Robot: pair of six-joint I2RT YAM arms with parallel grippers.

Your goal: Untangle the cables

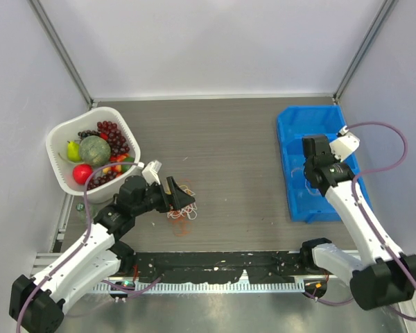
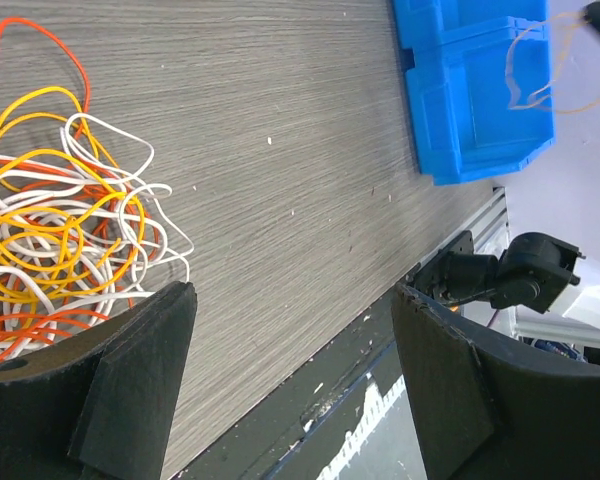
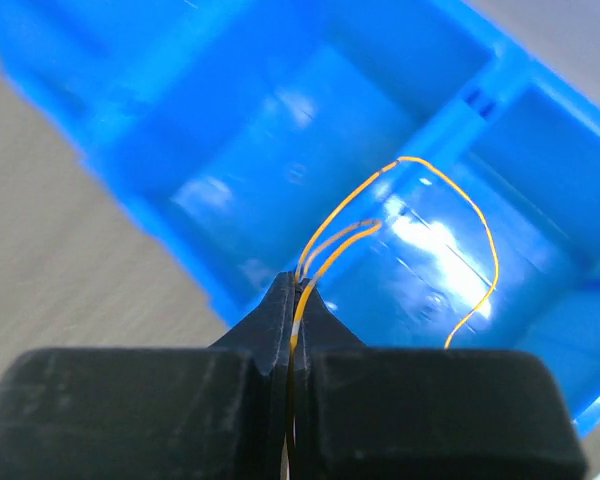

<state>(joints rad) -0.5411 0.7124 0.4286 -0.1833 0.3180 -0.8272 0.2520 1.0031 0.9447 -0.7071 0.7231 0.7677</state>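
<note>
The cables [image 2: 60,230] lie in a loose tangle of orange, yellow and white loops on the grey wood-grain surface [image 1: 229,139], at the lower left of centre in the top view and filling the left side of the left wrist view. One red-orange strand arcs out of the pile toward the upper left corner of that wrist view.

The left end effector [image 2: 292,300] hovers beside the tangle with its two dark fingers spread wide and nothing between them. The left-hand finger appears at the pile's edge in the left wrist view, though I cannot tell how far above the pile it is or whether it touches any strand.

At the right of the top view, the right end effector [image 3: 295,285] is over the blue bin [image 1: 291,125]. Its jaws are clenched on a single thin orange cable [image 3: 405,159], which is pinched at the fingertips. From there the cable rises in a loop over the bin's compartment and curls down at the right of the right wrist view. It may be yellow rather than orange, as the view is blurred.

A white basket [image 1: 59,139] of fruit [image 1: 95,149] stands in the upper left of the top view, well apart from the bin.
</note>
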